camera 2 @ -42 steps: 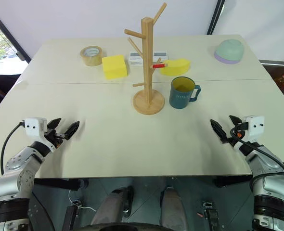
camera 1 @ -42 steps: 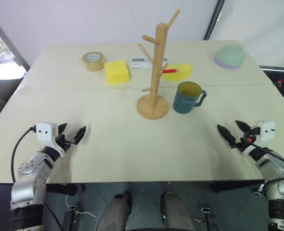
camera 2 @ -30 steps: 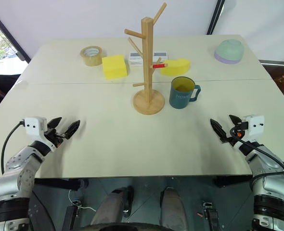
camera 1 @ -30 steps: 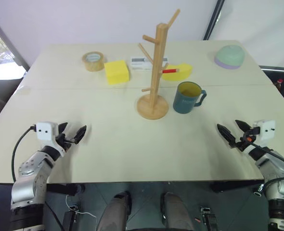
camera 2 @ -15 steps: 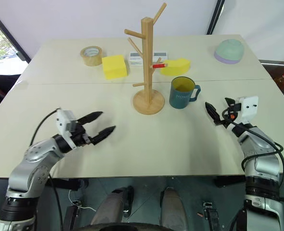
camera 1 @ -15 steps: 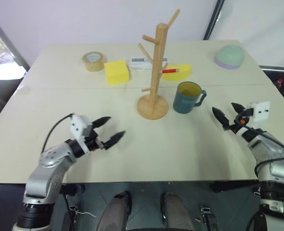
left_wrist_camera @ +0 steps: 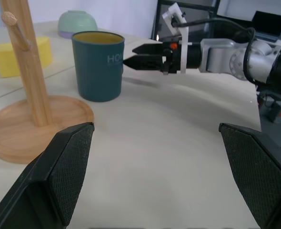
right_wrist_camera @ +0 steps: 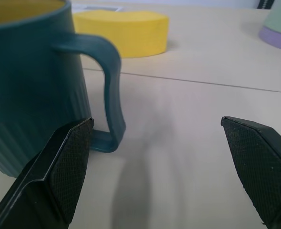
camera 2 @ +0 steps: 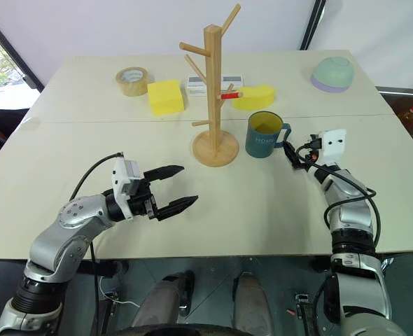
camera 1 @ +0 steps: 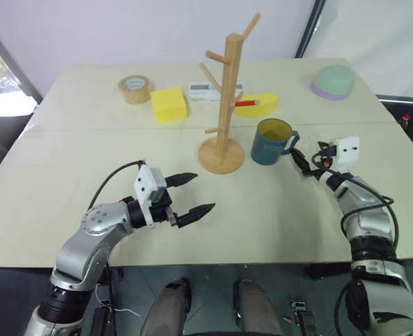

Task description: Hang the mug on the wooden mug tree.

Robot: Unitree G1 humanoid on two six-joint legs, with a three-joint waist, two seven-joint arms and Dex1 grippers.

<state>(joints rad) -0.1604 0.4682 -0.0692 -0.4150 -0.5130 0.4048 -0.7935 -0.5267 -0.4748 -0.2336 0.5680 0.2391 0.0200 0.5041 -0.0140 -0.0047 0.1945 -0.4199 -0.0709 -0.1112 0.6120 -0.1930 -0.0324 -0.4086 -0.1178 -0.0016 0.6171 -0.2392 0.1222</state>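
From the head cameras I see the mug (camera 1: 270, 141) standing upright on the table (camera 1: 66, 175), just right of the wooden mug tree (camera 1: 224, 105) and clear of its round base. Its handle points right. My right gripper (camera 1: 297, 162) sits just beside that handle, fingers apart, not touching it. My left gripper (camera 1: 190, 194) hovers over the table's middle, well short of the tree, fingers spread and holding nothing. Behind the tree lie a tape roll (camera 1: 134, 89), a yellow sponge block (camera 1: 169, 105), a small white box (camera 1: 206, 91), a yellow dish (camera 1: 257, 105) and a red marker (camera 1: 247, 103). A pale green-and-lilac bowl (camera 1: 332, 82) sits upside down at the far right.

The right eye view shows the same arrangement; I note nothing hanging on the pegs.

In the left wrist view, my left fingers (left_wrist_camera: 69, 167) stand wide apart with bare tabletop between them. Beyond them I see the tree's base and post, the mug beside it, and the right gripper level with the mug's wall, tips close to the mug.

In the right wrist view, my right fingers (right_wrist_camera: 66, 160) are wide apart. The mug's ribbed wall and loop handle sit near one finger; whether that finger touches the mug I cannot tell. The handle itself lies between the two fingers, ungripped.
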